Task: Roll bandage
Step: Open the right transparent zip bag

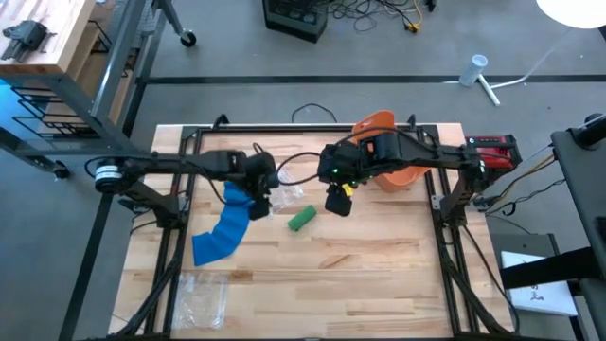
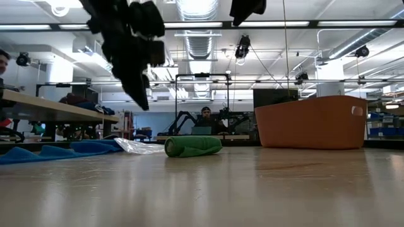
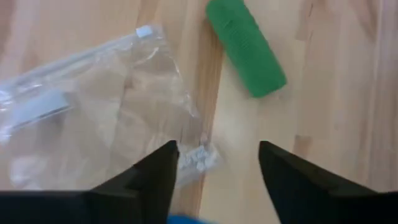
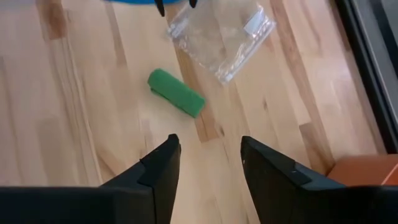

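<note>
From where I sit, one roll looks finished: the green bandage roll (image 1: 301,219) lies on its side on the wooden counter (image 1: 379,275) as a tight, closed cylinder, with no loose tail that I can make out. It rests near the middle of the counter, just beside a clear zip bag (image 3: 93,112) and free of both arms.

My left gripper (image 3: 214,165) hangs above the edge of that clear bag, fingers spread with nothing between them; the roll sits a little ahead of it, apart from the fingers. My right gripper (image 4: 208,158) hovers over bare wood on the other side of the roll, fingers also spread and empty.

A blue bandage (image 1: 223,230) lies stretched out under the left arm, and a second clear bag (image 1: 204,296) sits toward the near edge. An orange bin (image 2: 310,122) stands at the far side.

I judge the task only partly done. If anything remains after rolling the blue bandage, it may be stowing the roll, perhaps in the bag or bin, but I cannot tell that.
</note>
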### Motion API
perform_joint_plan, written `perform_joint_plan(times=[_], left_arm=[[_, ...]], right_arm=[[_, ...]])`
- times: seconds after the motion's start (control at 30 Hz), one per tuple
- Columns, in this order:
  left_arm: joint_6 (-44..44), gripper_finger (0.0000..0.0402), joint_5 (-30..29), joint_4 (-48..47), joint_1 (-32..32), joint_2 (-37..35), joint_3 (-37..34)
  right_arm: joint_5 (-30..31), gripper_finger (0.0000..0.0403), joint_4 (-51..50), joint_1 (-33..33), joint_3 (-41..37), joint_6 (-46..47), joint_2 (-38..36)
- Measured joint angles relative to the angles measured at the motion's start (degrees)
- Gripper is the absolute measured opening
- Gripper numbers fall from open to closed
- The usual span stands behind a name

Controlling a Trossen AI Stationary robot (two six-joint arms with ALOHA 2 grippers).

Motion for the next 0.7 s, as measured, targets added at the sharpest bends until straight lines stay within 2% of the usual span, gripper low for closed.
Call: perform_joint_plan(times=[0.17,0.3,0.4,0.5,0.6,0.7], left_arm=[[4.7,0.0273,-2.7,9.3,-0.4,0.0,-7.4],[14.0,0.0288,-8.7,7.6,-0.4,0.0,-9.9],[18.6,0.0287,-12.8,6.1,-0.4,0.0,-11.3],[26.3,0.0278,-14.0,6.6,-0.4,0.0,-13.7],[34.7,0.0265,-14.2,10.2,-0.4,0.0,-17.2],[39.7,0.0253,-17.7,15.1,-0.5,-0.2,-19.8]], right_arm=[[0.0,0.0163,0.2,0.1,-1.2,2.0,0.0],[0.0,0.0165,0.2,0.4,-1.2,3.3,-0.5],[0.0,0.0164,0.2,0.7,-1.2,4.2,-1.0],[0.0,0.0160,0.1,1.1,-1.3,6.0,-1.2],[0.0,0.0158,-0.1,1.9,-1.3,7.1,-1.3],[0.0,0.0159,-0.1,2.7,-1.3,8.0,-1.3]])
